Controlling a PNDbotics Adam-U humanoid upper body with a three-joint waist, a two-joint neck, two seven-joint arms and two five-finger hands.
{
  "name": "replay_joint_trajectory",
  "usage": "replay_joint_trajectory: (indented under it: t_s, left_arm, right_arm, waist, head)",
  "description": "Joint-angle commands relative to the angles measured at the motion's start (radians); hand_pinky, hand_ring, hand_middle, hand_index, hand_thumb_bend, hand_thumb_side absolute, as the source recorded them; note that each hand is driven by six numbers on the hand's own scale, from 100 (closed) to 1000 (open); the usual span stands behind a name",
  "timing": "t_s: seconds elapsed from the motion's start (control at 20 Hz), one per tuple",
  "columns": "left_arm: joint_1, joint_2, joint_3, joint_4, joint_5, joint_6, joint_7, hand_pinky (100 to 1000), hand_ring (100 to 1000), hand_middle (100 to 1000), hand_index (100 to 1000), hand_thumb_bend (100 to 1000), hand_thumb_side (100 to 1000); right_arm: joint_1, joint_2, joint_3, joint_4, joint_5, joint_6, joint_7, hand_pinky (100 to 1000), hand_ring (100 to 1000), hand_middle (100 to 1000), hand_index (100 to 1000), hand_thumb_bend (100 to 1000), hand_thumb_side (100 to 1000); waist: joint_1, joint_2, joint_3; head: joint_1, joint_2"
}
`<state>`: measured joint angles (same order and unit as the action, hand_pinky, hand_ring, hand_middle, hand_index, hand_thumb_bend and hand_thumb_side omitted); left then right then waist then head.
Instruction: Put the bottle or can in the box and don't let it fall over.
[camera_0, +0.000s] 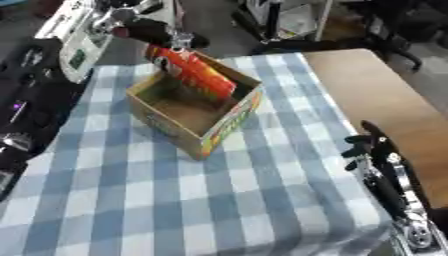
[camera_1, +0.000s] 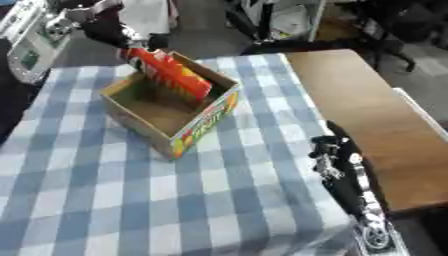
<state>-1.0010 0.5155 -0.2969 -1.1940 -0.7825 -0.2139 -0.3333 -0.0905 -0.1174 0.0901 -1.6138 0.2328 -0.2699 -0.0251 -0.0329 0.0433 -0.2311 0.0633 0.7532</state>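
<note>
A red and orange can (camera_0: 192, 72) leans tilted over the far side of an open cardboard box (camera_0: 210, 135), with its lower end down inside the box. My left hand (camera_0: 156, 31) comes in from the upper left and is shut on the can's top end. The box stands on the blue and white checked cloth (camera_0: 175, 200), and its inside looks bare apart from the can. My right hand (camera_0: 372, 150) rests idle at the cloth's right edge, fingers relaxed, holding nothing.
A bare wooden tabletop (camera_0: 385, 95) runs along the right of the cloth. My white and black left arm shows at the left edge. Chair legs and clutter stand on the floor beyond the table.
</note>
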Motion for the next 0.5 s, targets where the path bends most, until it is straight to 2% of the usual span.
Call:
replay_joint_trajectory:
  t_s: [0.05,0.15,0.3,0.5]
  left_arm:
    - [0.024,0.098,0.035,-0.115,0.116,0.028,0.004,855,852,860,971,597,972]
    - [0.082,0.156,0.056,-0.216,0.208,0.061,0.013,827,822,838,963,562,961]
    - [0.213,0.241,0.112,-0.377,0.348,0.124,0.043,774,778,807,956,507,951]
    - [0.422,0.283,0.21,-0.584,0.517,0.189,0.121,695,720,767,950,455,943]
  right_arm:
    - [-0.008,-0.007,-0.013,-0.015,0.002,0.001,-0.009,464,604,686,948,100,727]
    - [-0.008,-0.008,-0.016,-0.015,0.004,0.001,-0.013,464,604,685,948,100,728]
    - [-0.007,-0.009,-0.02,-0.017,0.006,0.003,-0.019,464,603,685,948,100,728]
    - [-0.004,-0.009,-0.027,-0.019,0.008,0.005,-0.027,464,603,685,948,100,734]
  waist:
    - [0.0,-0.007,0.008]
    - [0.0,-0.006,0.016]
    - [-0.002,-0.003,0.033]
    - [-0.005,0.0,0.056]
  head:
    - [-0.013,-0.015]
    - [-0.02,-0.016]
    - [-0.029,-0.02]
    - [-0.04,-0.025]
